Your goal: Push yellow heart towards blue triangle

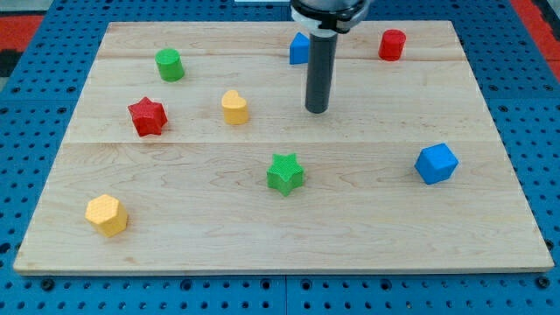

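Item, my tip point(317, 110): lower end of a straight dark rod, standing on the wooden board point(262, 236) in its upper middle part; it carries no pincer, so no open or closed state applies, and it touches no block. Item, blue triangle point(299, 49): near the board's top edge, just to the view's left of the rod and partly hidden behind it; shape only partly readable. Item, yellow heart point(234, 107): to the view's left of my tip, at about the same height in the view, clearly apart from it, and below-left of the blue triangle. Item, red star point(147, 116): further to the view's left of the yellow heart. Item, green cylinder point(170, 65): above the red star, toward the top left. Item, red block point(392, 44): top right, exact shape unclear. Item, green star point(285, 172): below my tip, near board centre. Item, blue cube point(436, 164): right side. Item, yellow block point(107, 214): bottom left, many-sided.
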Robot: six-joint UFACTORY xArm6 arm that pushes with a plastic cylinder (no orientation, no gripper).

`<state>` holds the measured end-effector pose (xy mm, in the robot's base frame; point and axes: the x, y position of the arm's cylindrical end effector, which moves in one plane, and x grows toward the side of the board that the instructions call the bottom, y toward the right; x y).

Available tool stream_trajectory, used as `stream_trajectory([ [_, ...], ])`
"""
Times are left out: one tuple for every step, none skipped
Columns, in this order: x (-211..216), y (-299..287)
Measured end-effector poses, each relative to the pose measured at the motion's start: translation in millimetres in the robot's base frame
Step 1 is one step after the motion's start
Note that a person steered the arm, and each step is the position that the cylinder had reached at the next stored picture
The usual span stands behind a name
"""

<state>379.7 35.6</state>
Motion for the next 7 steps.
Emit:
stream_trajectory([
  [0.6, -49.9],
  [2.7, -55.0],
  [6.9, -51.0],
  [28.4, -51.0],
  [37.8, -51.0],
  [37.8, -60.8],
  [37.8, -129.4],
])
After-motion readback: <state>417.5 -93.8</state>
